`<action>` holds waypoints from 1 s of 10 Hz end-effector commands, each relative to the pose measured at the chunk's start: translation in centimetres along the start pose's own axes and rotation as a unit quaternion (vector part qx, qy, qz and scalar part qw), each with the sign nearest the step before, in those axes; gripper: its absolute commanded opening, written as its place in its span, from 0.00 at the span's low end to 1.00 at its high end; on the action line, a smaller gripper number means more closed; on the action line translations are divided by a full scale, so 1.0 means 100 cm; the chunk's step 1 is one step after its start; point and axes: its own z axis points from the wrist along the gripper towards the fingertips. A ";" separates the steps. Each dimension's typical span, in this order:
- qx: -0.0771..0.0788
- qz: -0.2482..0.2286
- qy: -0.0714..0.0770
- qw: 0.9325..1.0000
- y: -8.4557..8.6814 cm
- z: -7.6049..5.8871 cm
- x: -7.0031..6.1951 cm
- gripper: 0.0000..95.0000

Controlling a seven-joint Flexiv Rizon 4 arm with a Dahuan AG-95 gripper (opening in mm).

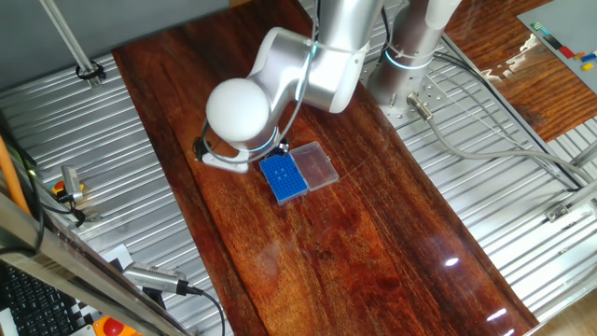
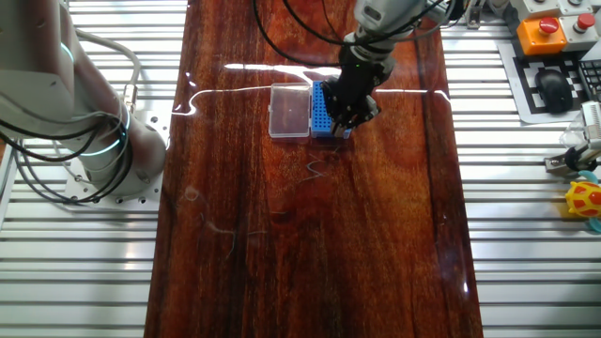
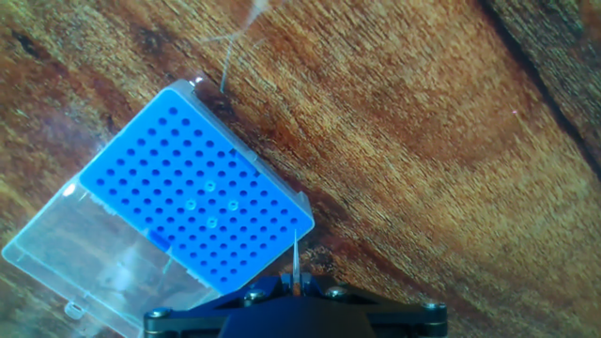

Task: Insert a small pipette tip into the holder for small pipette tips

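Note:
The holder for small pipette tips is a bright-blue rack with a grid of tiny holes and a few pale dots; it lies on the wooden table, also in one fixed view and the other fixed view. Its clear lid lies open beside it. My gripper is shut on a small pipette tip, a thin pale tip that points down just off the rack's near right corner, above the wood. In the other fixed view the gripper hovers at the rack's right edge.
The wooden table is flanked by ribbed metal surfaces. The arm's base stands behind the rack. Cables run at the right. A keyboard and emergency button sit at one side.

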 end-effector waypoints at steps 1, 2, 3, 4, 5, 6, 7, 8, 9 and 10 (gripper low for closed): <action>0.007 -0.003 0.007 1.000 0.000 0.000 0.000 0.00; 0.008 -0.004 0.008 1.000 0.000 0.001 -0.001 0.00; 0.009 -0.004 0.009 1.000 0.000 0.002 -0.001 0.00; 0.010 -0.005 0.009 1.000 0.000 0.002 -0.002 0.00; 0.012 -0.006 0.011 1.000 0.000 0.002 -0.002 0.00; 0.012 -0.008 0.012 1.000 0.000 0.002 -0.003 0.00; 0.014 -0.012 0.014 1.000 0.000 0.001 -0.004 0.00; 0.017 -0.015 0.016 1.000 0.000 0.001 -0.003 0.00; 0.017 -0.015 0.016 1.000 0.000 -0.001 -0.003 0.00; 0.019 -0.016 0.018 1.000 0.000 -0.002 -0.002 0.00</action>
